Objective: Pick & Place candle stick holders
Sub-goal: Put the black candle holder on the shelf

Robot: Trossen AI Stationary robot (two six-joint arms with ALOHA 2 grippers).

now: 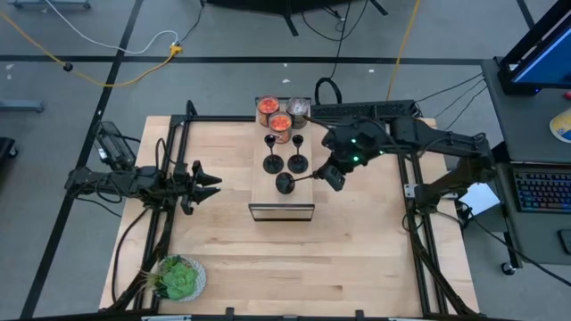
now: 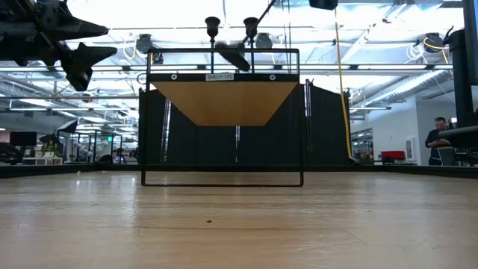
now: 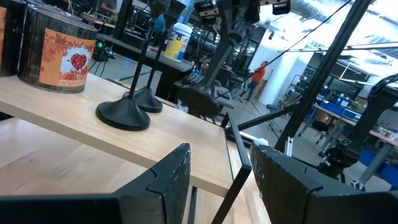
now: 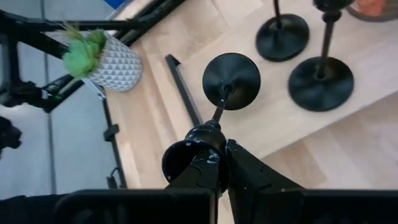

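The right claw (image 4: pixel 217 163), shut on a tilted candle holder (image 4: pixel 231 79), probably needed it upright before release onto the shelf (image 1: pixel 264 192).

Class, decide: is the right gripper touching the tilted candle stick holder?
Touching. The right wrist view shows the right gripper shut on the cup end of the tilted candle stick holder.

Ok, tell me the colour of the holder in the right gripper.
Black candle stick holder, clearest in the right wrist view.
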